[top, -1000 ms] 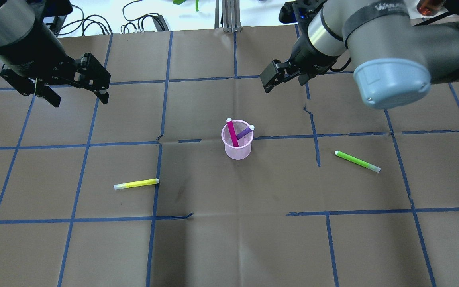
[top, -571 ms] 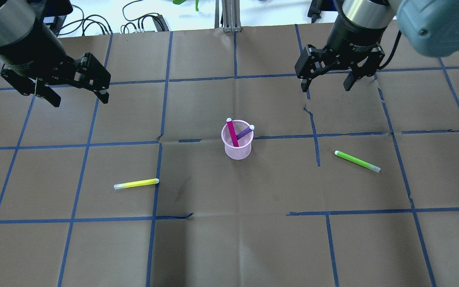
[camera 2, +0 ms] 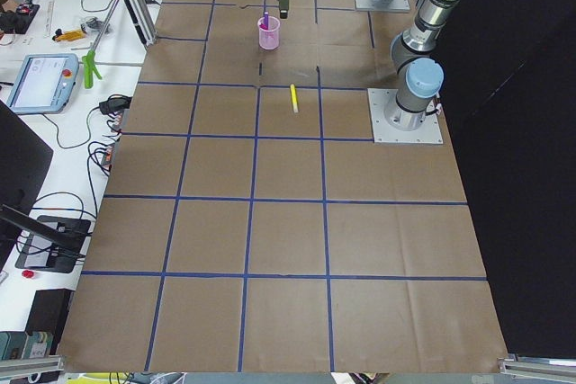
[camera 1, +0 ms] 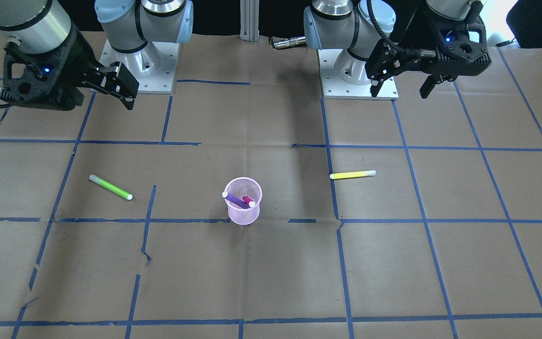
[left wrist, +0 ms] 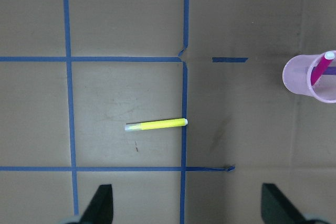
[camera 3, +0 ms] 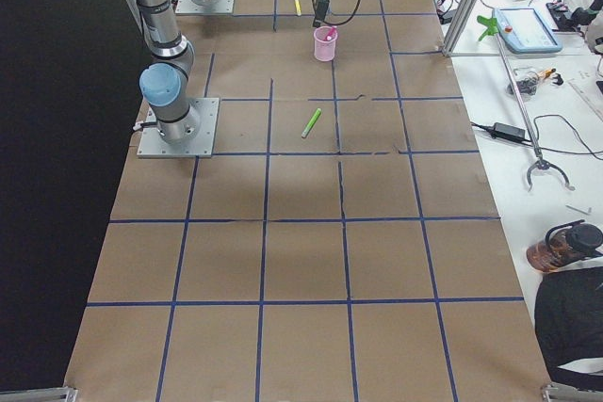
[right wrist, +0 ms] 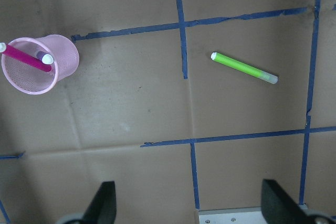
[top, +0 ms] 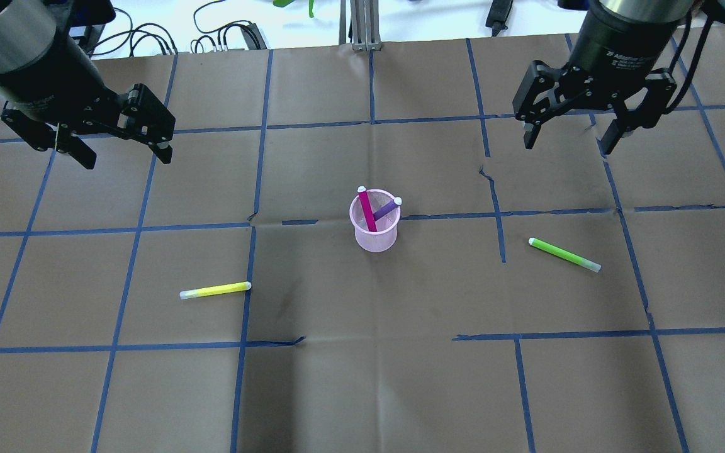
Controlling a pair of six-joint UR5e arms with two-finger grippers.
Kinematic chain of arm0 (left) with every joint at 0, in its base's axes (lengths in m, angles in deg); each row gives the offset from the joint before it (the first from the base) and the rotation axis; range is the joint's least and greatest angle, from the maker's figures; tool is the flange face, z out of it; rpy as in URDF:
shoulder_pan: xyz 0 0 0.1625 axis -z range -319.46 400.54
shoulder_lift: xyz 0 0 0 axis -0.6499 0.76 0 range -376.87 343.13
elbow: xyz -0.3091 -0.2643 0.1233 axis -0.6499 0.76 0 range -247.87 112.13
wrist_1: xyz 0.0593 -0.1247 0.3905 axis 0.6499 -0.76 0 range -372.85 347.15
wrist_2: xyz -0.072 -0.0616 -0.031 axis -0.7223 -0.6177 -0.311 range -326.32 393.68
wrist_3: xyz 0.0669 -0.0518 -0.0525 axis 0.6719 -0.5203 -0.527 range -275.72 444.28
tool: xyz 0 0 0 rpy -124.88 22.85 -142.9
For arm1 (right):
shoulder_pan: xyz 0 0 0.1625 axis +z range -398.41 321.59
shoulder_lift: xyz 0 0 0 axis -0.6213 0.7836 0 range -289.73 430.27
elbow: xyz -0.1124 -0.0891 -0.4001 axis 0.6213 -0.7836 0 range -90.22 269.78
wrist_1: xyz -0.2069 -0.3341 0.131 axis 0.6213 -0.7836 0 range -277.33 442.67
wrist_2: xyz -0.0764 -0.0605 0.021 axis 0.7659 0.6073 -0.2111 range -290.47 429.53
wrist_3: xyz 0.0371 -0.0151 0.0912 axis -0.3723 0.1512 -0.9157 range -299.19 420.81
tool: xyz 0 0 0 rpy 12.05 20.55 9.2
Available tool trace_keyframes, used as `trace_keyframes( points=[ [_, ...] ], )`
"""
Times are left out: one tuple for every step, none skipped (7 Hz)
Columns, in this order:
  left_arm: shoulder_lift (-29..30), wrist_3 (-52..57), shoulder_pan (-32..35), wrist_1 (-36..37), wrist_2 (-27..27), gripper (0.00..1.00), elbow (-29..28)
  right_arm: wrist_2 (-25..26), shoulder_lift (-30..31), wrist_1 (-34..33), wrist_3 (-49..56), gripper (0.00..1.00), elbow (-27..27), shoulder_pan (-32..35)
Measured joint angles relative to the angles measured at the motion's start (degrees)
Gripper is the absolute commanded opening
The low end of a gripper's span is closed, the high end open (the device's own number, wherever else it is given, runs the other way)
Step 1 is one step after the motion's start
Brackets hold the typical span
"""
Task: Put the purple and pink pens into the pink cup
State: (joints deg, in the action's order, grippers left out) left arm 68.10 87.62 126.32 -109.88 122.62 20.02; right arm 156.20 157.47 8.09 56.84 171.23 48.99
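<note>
Brown-papered and gridded with blue tape [top: 141, 227], the surface [top: 362, 390] has both pincers hanging high above it, empty, fingers spread wide apart: the left pincer [top: 124, 157] toward the left edge, the right pincer [top: 568, 145] toward the right edge. Nearest the robot's edge lie a yellow highlighter pen [top: 214, 290] on the left and a green highlighter pen [top: 564, 254] on the right, each alone. One slip would be to fetch either, since neither belongs to the task. Farther out, near the middle, the pink mesh cup [top: 375, 236] stands upright with the pink pen [top: 367, 211] and the purple pen [top: 387, 207] leaning inside, capped ends above the rim, so the task looks done. A low sweep catching those ends would likely tip the light cup. No object stands between either pincer and the cup. Beyond the far edge sit black cables [top: 218, 43] and a metal post [top: 362, 25].
</note>
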Motion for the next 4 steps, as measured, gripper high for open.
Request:
trace_keyframes(
  points=[
    [-0.04, 0.00, 0.00, 0.00, 0.00, 0.98, 0.00, -0.23, 0.89, 0.12, -0.05, 0.98, 0.09, -0.71],
    [-0.09, 0.00, 0.00, 0.00, 0.00, 0.98, 0.00, -0.23, 1.62, 0.08, -0.16, 0.98, 0.09, -0.86],
    [-0.12, 0.00, 0.00, 0.00, 0.00, 0.98, 0.00, -0.09, 1.94, -0.26, -0.24, 0.98, 0.06, -0.73],
    [-0.13, 0.00, 0.00, 0.00, 0.00, 0.98, 0.00, 0.11, 2.00, -0.75, -0.32, 0.98, 0.05, -0.14]
  ],
)
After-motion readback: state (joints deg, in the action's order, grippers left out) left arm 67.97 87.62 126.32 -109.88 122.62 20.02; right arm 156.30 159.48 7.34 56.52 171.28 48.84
